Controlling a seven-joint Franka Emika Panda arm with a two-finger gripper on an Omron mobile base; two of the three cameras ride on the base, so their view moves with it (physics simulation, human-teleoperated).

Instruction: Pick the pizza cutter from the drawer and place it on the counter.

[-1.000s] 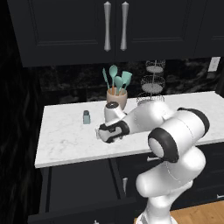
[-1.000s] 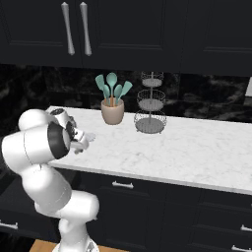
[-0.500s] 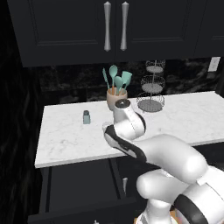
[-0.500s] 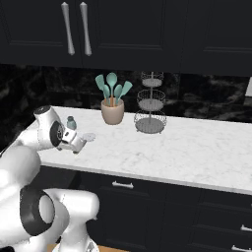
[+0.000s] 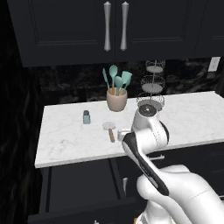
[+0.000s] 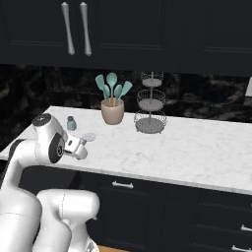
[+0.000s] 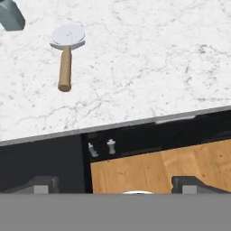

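The pizza cutter [image 7: 66, 50] lies flat on the white marble counter [image 7: 149, 58], wheel away from the edge and tan handle toward it. It also shows as the pizza cutter [image 5: 110, 129] near the counter's front and the pizza cutter [image 6: 88, 136] beside my hand. My gripper [image 7: 116, 185] is open, its fingertips [image 7: 43, 184] spread wide, nothing between them. It hangs back from the counter's edge, apart from the cutter. The drawer [image 5: 74, 186] stands pulled out below the counter at the left, its dark interior in shadow.
A teal shaker [image 5: 86, 117] stands left of the cutter. Behind it is a beige crock of teal spatulas [image 5: 116, 92], and a wire tiered stand [image 5: 151, 89] to the right. Black upper cabinets [image 5: 113, 26] hang above. Wood floor [image 7: 162, 167] shows below the counter edge.
My hand has drawn back from the spot on the counter where the cutter lies, and the arm has folded toward the base. The cutter now lies uncovered.
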